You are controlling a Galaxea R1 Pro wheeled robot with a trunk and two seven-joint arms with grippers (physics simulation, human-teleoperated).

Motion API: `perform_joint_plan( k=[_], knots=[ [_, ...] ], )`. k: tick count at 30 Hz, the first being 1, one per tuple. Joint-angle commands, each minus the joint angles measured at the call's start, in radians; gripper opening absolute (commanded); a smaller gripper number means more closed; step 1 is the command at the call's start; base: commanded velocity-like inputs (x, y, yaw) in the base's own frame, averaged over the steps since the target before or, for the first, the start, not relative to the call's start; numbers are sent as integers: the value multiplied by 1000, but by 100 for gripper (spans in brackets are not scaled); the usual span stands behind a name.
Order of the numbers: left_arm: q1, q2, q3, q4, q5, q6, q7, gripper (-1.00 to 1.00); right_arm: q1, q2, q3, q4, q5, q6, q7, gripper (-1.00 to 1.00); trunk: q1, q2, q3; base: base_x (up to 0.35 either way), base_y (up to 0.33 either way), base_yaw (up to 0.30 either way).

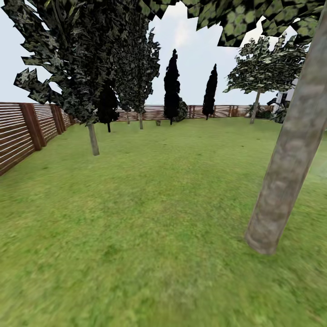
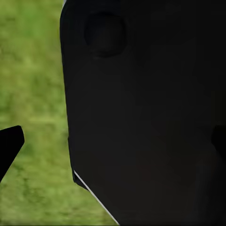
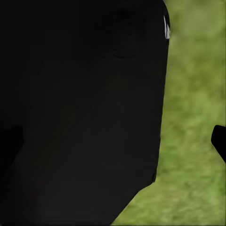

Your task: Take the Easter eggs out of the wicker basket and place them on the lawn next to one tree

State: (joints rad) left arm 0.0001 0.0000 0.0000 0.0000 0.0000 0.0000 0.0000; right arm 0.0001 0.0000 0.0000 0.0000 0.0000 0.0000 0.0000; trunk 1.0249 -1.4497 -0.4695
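Head view looking across the lawn [image 1: 150, 213], pale trunk of the tree [image 1: 290, 154] standing close at right; showing the basket small and far off, but no eggs here. Jaws' state: cannot tell. Risking clipping that trunk while driving, or wandering without reaching the basket.

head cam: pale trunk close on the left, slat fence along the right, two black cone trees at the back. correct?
Not quite. In the head view the fence runs along the left, not the right, and continues across the back. The rest holds once sides are swapped: the pale trunk stands close on the right, two black cone trees at the back.
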Motion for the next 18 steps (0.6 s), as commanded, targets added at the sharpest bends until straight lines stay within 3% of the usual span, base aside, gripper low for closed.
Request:
perform_joint_plan(
  k=[1, 4, 12, 18],
  knots=[
    [0, 0, 0, 0, 0, 0, 0, 100, 0, 0, 0, 0, 0, 0, 0, 100, 0, 0, 0, 0, 0, 0],
    [0, -2, 0, 2, -2, -2, -1, 100, -4, 4, 1, -3, -2, -2, 4, 100, 0, 0, 0, 0, 0, 0],
    [6, 44, 0, -1, 1, -2, -2, 100, -49, 0, -2, 1, -11, -37, 0, 100, 0, 0, 0, 0, 0, 0],
    [6, 77, -1, -2, 2, -2, -1, 100, -49, -4, -3, -6, -7, -70, 1, 100, 0, 0, 0, 0, 0, 0]
  ],
)
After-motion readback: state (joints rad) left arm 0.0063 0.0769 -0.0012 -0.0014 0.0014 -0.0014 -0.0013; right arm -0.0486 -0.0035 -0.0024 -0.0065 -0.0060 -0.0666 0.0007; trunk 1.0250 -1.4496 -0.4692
